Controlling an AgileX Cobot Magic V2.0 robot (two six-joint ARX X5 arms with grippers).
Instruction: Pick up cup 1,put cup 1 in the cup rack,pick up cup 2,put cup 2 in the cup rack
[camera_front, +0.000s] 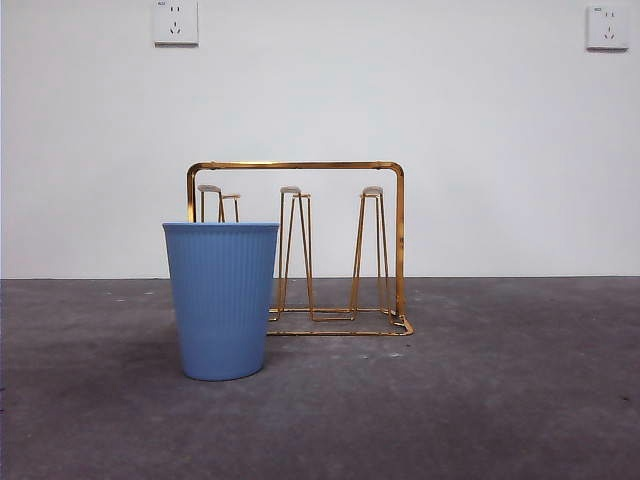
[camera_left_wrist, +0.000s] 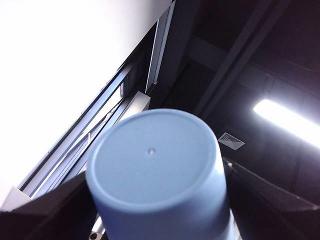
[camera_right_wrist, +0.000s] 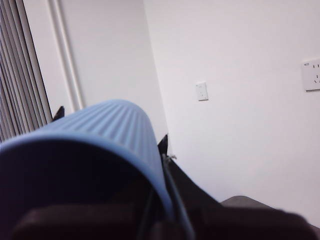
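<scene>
A blue ribbed cup (camera_front: 221, 300) stands upright on the grey table, in front of the left end of the gold wire cup rack (camera_front: 300, 166). The rack's pegs (camera_front: 295, 250) are bare. Neither arm shows in the front view. In the left wrist view my left gripper (camera_left_wrist: 160, 210) is shut on a blue cup (camera_left_wrist: 152, 165), whose flat base faces the camera with the ceiling behind it. In the right wrist view my right gripper (camera_right_wrist: 112, 127) is shut on a blue ribbed cup (camera_right_wrist: 100, 125), whose open rim is towards the camera and which points at the white wall.
The white wall behind the table has two sockets (camera_front: 175, 22) (camera_front: 608, 27). The grey table top (camera_front: 500, 400) stretches to the right of the rack. A ceiling light (camera_left_wrist: 290, 122) shows in the left wrist view.
</scene>
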